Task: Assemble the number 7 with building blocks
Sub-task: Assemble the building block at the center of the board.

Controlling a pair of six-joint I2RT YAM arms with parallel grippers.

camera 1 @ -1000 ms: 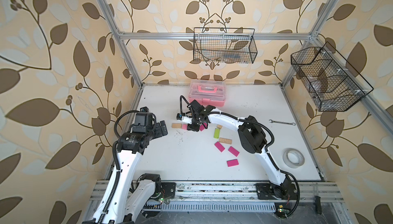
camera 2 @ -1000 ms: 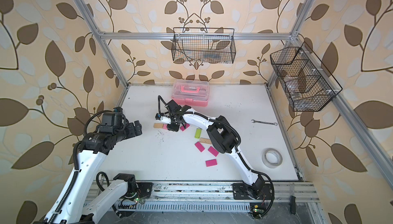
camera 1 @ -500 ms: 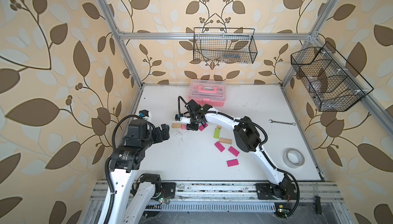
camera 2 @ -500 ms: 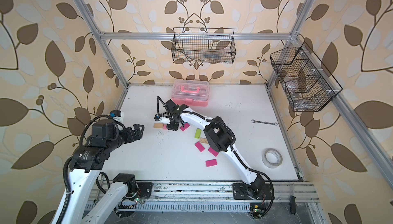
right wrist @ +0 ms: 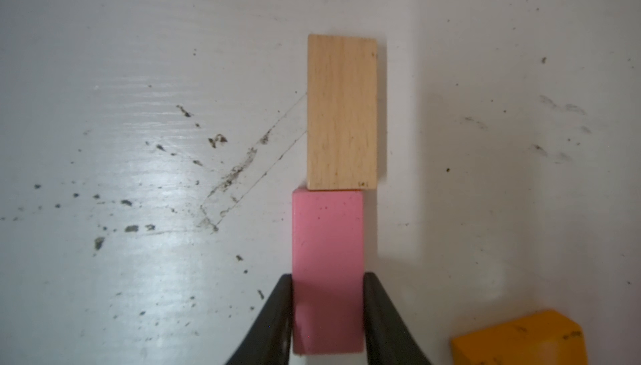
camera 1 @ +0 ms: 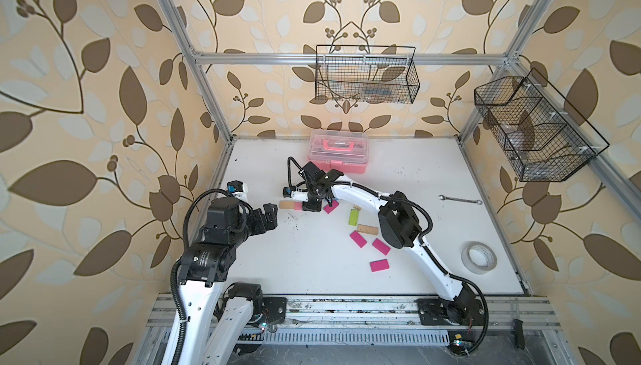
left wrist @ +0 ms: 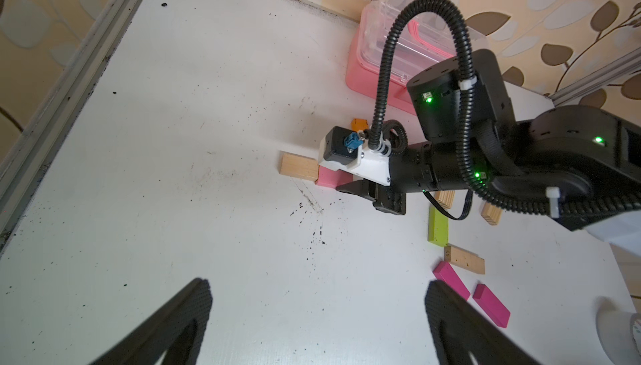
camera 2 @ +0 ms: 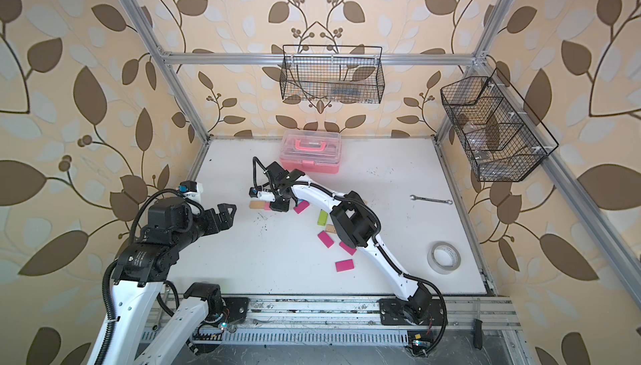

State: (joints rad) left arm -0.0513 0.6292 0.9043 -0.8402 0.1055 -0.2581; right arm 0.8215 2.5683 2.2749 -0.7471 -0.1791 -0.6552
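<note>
The right hand (right wrist: 327,276) is closed on the light pink block (right wrist: 327,235), one finger against each long side near its right end. The block lies flat on the worktop (camera 1: 312,259). Its left end butts against the wooden block (right wrist: 341,111), and the two make a short bar left of centre, in front of the pink case (camera 1: 338,153). The joint is stepped sideways a little rather than flush.

The main risk is probably in the release. If one finger lets go later than the other, or the hand lifts before both are clear, the pink block could twist and open the joint. Any further push leftward would likely shove the wooden block along, since nothing backs it.

An orange block (right wrist: 520,340) lies just on the far side of the hand and a magenta block (camera 1: 331,207) just to its right. A careless retreat could knock either one.

The left hand (left wrist: 319,282) hangs wide open and empty over the near-left worktop, well apart from the bar.
</note>
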